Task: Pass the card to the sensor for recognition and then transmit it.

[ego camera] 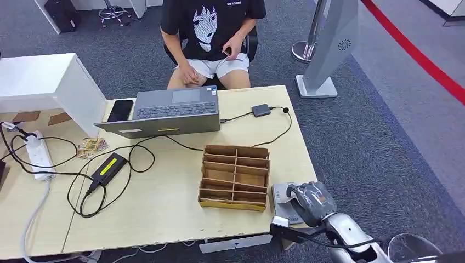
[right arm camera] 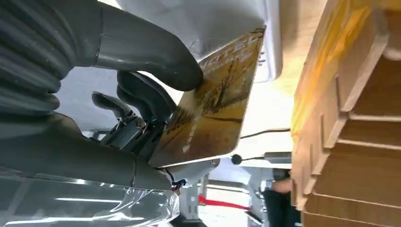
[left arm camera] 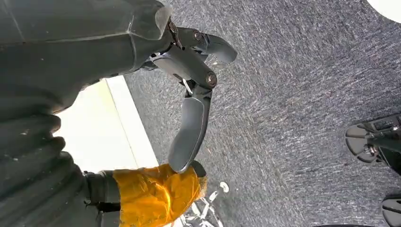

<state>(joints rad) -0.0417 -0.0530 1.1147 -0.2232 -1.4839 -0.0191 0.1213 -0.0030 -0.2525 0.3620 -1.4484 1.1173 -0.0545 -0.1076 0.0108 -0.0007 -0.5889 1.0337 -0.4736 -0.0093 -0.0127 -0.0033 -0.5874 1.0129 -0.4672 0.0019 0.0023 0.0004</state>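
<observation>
One card (right arm camera: pixel 213 101) is pinched in the right hand (ego camera: pixel 310 200) above one sensor (ego camera: pixel 281 195); left hand (left arm camera: pixel 189 94) empty, fingers apart.

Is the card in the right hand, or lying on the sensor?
In the hand. The right hand pinches the card between thumb and fingers, above the grey sensor beside the wooden organizer.

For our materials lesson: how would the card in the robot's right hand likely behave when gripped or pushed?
The card looks thin, flat and unbent, so it is probably stiff and light. Its glossy face suggests it could slip, since the right hand pinches it only near one edge between thumb and fingers.
</observation>
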